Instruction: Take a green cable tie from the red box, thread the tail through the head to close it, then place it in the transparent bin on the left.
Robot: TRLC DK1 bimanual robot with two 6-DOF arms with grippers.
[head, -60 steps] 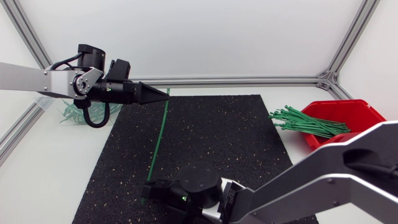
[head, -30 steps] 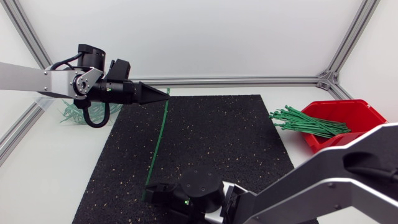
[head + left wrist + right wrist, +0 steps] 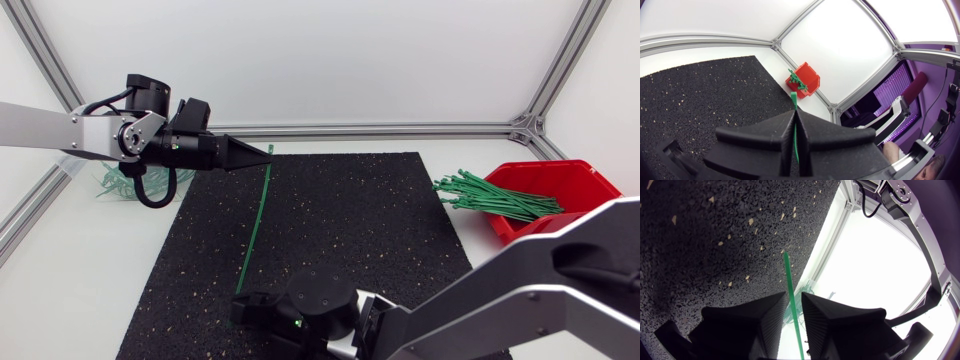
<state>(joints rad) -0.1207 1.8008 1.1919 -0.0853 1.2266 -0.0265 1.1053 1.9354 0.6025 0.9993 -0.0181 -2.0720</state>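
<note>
A straight green cable tie (image 3: 255, 220) slants over the black mat (image 3: 340, 210). My left gripper (image 3: 268, 150) is shut on its far end; in the left wrist view the tie (image 3: 794, 100) pokes out ahead of the pressed-together fingers (image 3: 770, 132). My right gripper (image 3: 238, 305) is at the tie's near end, low over the mat's front edge. In the right wrist view the tie (image 3: 788, 275) runs through the gap between the right gripper's (image 3: 795, 300) fingers, which stand slightly apart and open. The red box (image 3: 575, 172) at the right holds several green ties (image 3: 495, 197).
The transparent bin (image 3: 120, 182) with looped green ties sits at the back left, partly behind my left arm (image 3: 60, 125). Aluminium frame rails (image 3: 400, 128) run along the table's far edge. The red box (image 3: 805, 80) also appears far ahead of the left gripper.
My right gripper's fingers have opened a little around the tie's near end and the wrist has dipped slightly. The left gripper keeps its hold and barely moves.
</note>
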